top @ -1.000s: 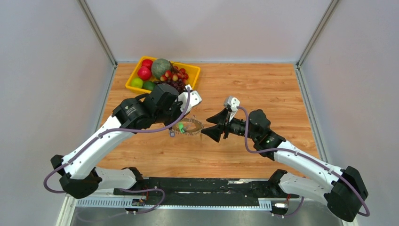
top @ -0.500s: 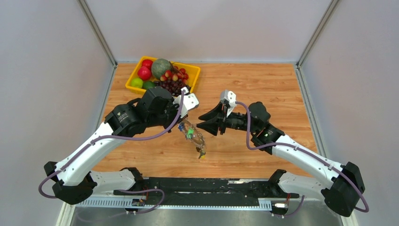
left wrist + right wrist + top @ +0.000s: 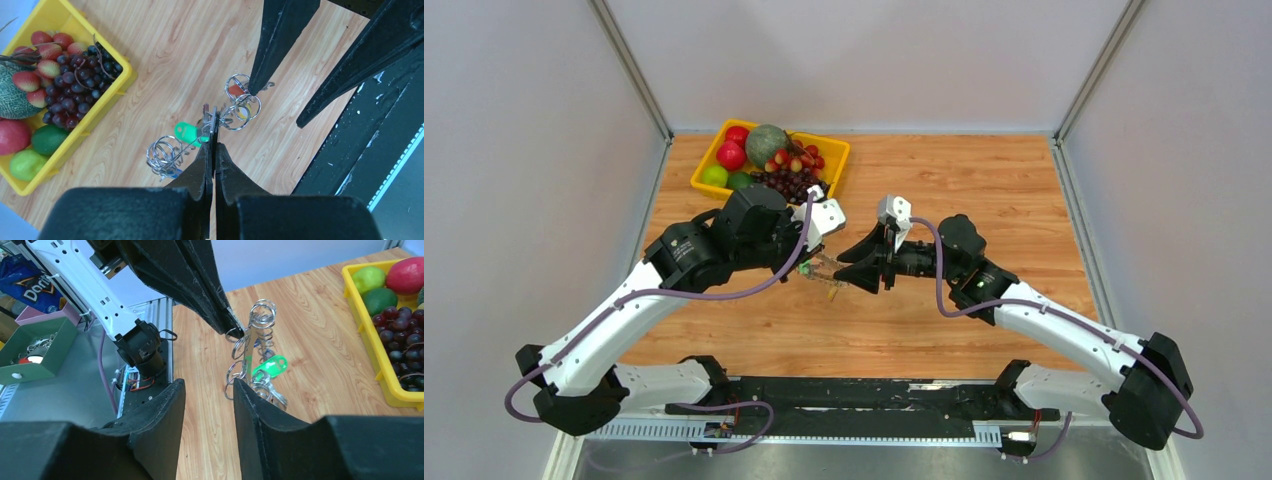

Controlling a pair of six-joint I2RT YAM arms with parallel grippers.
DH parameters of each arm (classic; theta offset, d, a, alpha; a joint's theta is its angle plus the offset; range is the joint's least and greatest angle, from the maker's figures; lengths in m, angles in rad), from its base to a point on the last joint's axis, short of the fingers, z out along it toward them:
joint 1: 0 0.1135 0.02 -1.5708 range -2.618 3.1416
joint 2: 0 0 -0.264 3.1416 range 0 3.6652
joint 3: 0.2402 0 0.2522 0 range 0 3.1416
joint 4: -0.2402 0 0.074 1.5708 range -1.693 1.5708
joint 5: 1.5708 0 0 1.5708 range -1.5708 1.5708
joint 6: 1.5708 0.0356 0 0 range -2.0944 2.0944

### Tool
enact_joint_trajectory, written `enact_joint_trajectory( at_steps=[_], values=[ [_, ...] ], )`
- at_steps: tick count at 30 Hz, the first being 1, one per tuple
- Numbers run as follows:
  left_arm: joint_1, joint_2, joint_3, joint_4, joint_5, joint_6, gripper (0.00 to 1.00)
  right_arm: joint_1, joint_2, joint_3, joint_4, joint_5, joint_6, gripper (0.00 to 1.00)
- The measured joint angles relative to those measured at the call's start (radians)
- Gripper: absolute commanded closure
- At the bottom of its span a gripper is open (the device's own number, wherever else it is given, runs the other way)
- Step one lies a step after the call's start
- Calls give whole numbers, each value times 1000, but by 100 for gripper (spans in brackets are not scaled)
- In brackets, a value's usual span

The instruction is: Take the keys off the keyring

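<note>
My left gripper [image 3: 810, 262] is shut on the keyring [image 3: 214, 119], which shows edge-on between its fingertips and is held above the wooden table. The keys hang from it by small silvery rings: a green head [image 3: 187, 132], a ring cluster with a blue head [image 3: 162, 156], and red and yellow heads [image 3: 240, 100]. My right gripper [image 3: 848, 268] is open, close to the right of the bunch [image 3: 826, 277]. In the right wrist view its jaws [image 3: 207, 386] stand apart with the bunch [image 3: 252, 360] just beyond the right finger [image 3: 255, 425]. One right fingertip [image 3: 256, 85] is at the small rings.
A yellow fruit tray [image 3: 836, 150] with grapes, a melon, apples and limes stands at the back left, close behind the left gripper. The black base rail [image 3: 844, 395] runs along the near edge. A green box [image 3: 30, 347] sits off the table.
The left gripper kept holding the keyring and keys above the table. The right gripper moved left and up to the hanging bunch, still open.
</note>
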State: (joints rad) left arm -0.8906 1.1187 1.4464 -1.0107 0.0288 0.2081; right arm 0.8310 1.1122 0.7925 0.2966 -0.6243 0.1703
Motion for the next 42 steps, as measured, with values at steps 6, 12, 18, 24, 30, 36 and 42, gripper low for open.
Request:
enact_joint_trajectory(
  at_steps=[6,12,18,24,30,36,42],
  values=[
    [0,-4,0,0,6,0,100,0,15,39,-10,22,-16,60],
    [0,-8,0,0,18,-2,100,3,56,80,-17,12,-31,67],
    [0,-10,0,-2,27,-15,100,18,87,95,-19,4,-45,81],
    [0,-12,0,-4,39,-24,100,25,108,100,-27,16,-51,89],
    [0,-23,0,-13,39,-30,100,33,108,101,-30,24,-52,76],
    [0,-25,0,-18,45,-46,100,40,108,106,-31,25,-58,100],
    [0,-25,0,-17,49,-54,100,41,107,106,-31,40,-63,100]
  ],
)
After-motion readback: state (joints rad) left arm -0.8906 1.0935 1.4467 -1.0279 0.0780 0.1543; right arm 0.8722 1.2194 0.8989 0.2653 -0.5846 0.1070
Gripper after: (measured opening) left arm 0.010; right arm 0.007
